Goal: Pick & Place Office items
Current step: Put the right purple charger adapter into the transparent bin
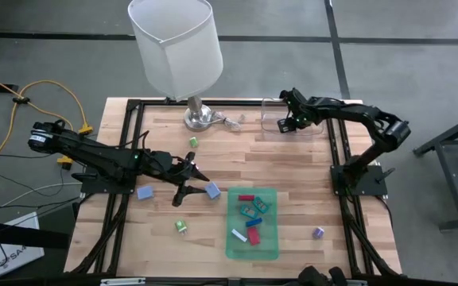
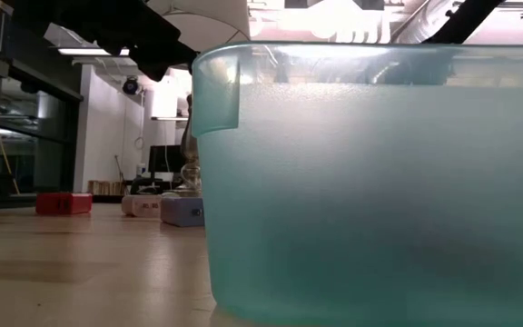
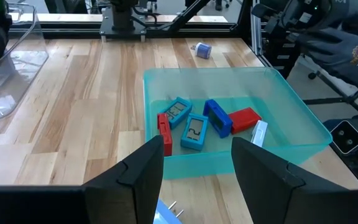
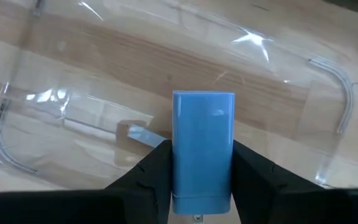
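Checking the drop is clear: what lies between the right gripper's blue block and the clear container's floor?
Nothing: in the right wrist view the blue block, clamped in the right gripper, hangs over the clear container, whose bottom is bare.

The green tray (image 2: 370,182) fills most of the low view, hiding the table behind.

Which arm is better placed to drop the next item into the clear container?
The right. Its gripper already holds a blue block directly above the clear container. The left gripper is empty, near the green tray.
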{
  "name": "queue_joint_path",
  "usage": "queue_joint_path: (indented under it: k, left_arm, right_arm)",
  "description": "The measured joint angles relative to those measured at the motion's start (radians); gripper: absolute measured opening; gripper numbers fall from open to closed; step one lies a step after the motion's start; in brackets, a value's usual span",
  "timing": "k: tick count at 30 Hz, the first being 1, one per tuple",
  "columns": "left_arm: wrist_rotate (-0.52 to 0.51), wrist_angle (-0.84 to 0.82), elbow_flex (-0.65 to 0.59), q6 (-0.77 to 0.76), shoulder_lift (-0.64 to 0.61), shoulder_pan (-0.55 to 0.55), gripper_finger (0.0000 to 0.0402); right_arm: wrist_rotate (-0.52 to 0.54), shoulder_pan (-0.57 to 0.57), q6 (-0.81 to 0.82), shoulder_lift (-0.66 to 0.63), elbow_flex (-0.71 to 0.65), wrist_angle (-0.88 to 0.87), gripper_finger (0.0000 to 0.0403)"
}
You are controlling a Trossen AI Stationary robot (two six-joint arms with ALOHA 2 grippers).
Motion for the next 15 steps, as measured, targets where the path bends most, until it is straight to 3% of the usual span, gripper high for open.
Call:
queue_joint_path:
  k: [5,15]
  left_arm:
    - [0.000,0.000,0.000,0.000,0.000,0.000,0.0184]
    - [0.000,0.000,0.000,0.000,0.000,0.000,0.0184]
  right_arm:
    - [0.000,0.000,0.000,0.000,0.000,-0.001,0.0122]
    - [0.000,0.000,-0.012,0.000,0.000,0.016,0.0168]
